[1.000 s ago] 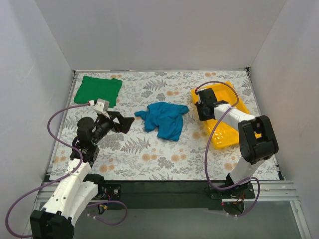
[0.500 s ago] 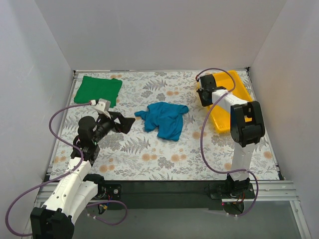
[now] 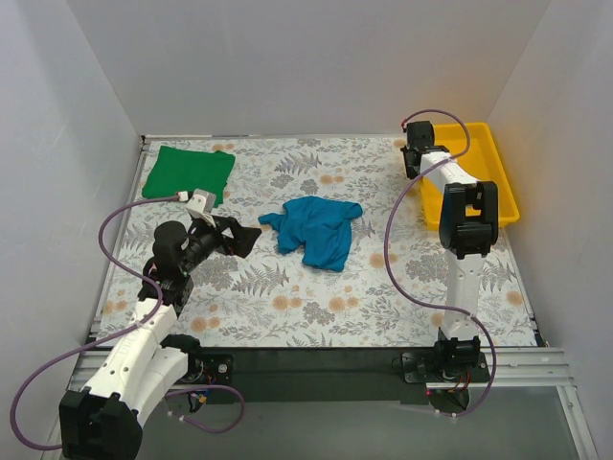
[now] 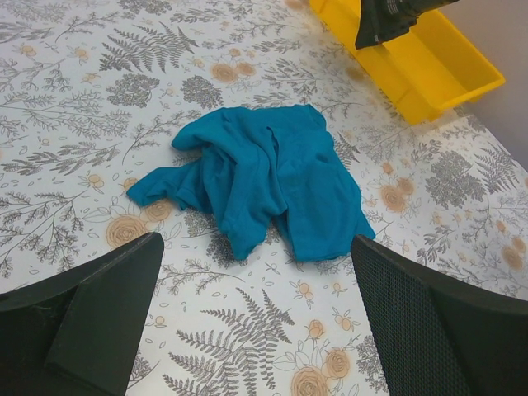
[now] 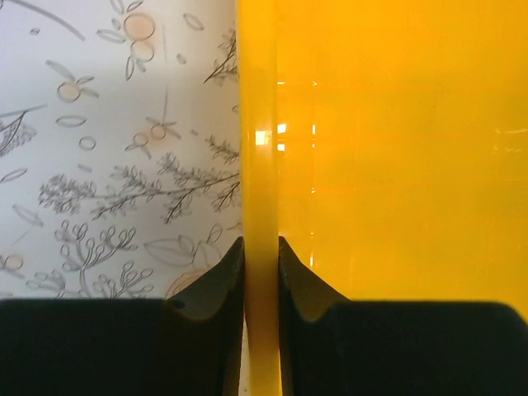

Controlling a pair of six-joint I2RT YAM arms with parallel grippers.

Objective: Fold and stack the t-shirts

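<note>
Currently the teal-blue t-shirt (image 3: 316,230) lies crumpled mid-bench, limp and light; I'd pinch a shoulder seam. The green t-shirt (image 3: 189,172) sits folded at the far-left corner. My left gripper (image 4: 256,276) gapes wide; the right gripper (image 5: 261,245) clamps the yellow tray (image 5: 260,124) rim.

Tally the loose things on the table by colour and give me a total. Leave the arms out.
teal-blue t-shirt: 1
green t-shirt: 1
yellow tray: 1
Total: 3
</note>
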